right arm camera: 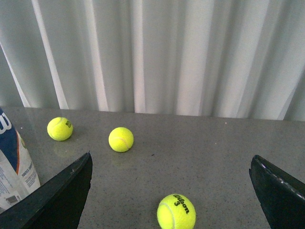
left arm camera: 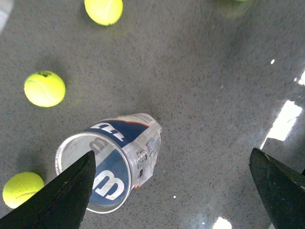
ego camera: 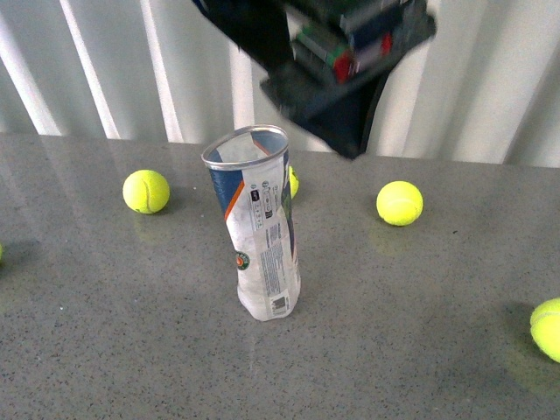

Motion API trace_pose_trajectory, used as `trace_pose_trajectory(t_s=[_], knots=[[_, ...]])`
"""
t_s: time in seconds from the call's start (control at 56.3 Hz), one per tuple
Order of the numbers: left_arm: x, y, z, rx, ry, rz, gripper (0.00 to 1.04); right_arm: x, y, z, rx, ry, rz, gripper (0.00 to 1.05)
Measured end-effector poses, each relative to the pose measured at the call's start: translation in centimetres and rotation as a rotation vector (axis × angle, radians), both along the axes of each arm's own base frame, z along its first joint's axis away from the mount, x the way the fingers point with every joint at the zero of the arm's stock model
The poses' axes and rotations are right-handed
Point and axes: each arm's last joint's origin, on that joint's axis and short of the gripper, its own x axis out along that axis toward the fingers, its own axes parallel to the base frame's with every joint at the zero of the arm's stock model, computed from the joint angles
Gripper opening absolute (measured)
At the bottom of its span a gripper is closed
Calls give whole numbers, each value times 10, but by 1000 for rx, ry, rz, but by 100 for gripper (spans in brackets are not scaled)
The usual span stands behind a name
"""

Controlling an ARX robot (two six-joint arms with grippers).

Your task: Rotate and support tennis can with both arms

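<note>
The tennis can [ego camera: 258,227] stands upright in the middle of the grey table, open metal rim up, with nothing inside. A black arm [ego camera: 341,52] hangs above and in front of it; no fingertips show in the front view. My left gripper [left arm camera: 171,195] is open and empty, looking down on the can [left arm camera: 114,162]. One of its fingers [left arm camera: 62,200] overlaps the can's rim in the picture. My right gripper [right arm camera: 171,195] is open and empty, low over the table. The can's side [right arm camera: 14,167] shows beyond one of its fingers [right arm camera: 62,195].
Yellow-green tennis balls lie around the can: one to its left [ego camera: 146,191], one to its right [ego camera: 399,203], one at the right edge [ego camera: 548,328], one partly behind it [ego camera: 293,181]. A ball [right arm camera: 176,211] lies between the right fingers. White curtains hang behind the table.
</note>
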Motion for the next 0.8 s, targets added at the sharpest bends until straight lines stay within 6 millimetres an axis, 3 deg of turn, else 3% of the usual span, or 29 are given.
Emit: trace_pose_trajectory(t_s=[0.178, 0.266, 0.391, 0.497, 0.639, 0.799], knots=[[-18, 27, 51, -218, -93, 28, 98, 0, 0, 0, 0, 0, 0, 97], [-34, 54, 75, -323, -211, 101, 98, 0, 0, 0, 0, 0, 0, 97], [-63, 94, 92, -465, -280, 229, 98, 0, 0, 0, 0, 0, 0, 97], [-88, 122, 85, -519, -283, 299, 98, 0, 0, 0, 0, 0, 0, 97], [-111, 151, 60, -545, -247, 415, 98, 0, 0, 0, 0, 0, 0, 97], [-131, 173, 21, -642, -729, 869, 71, 0, 0, 0, 0, 0, 0, 97]])
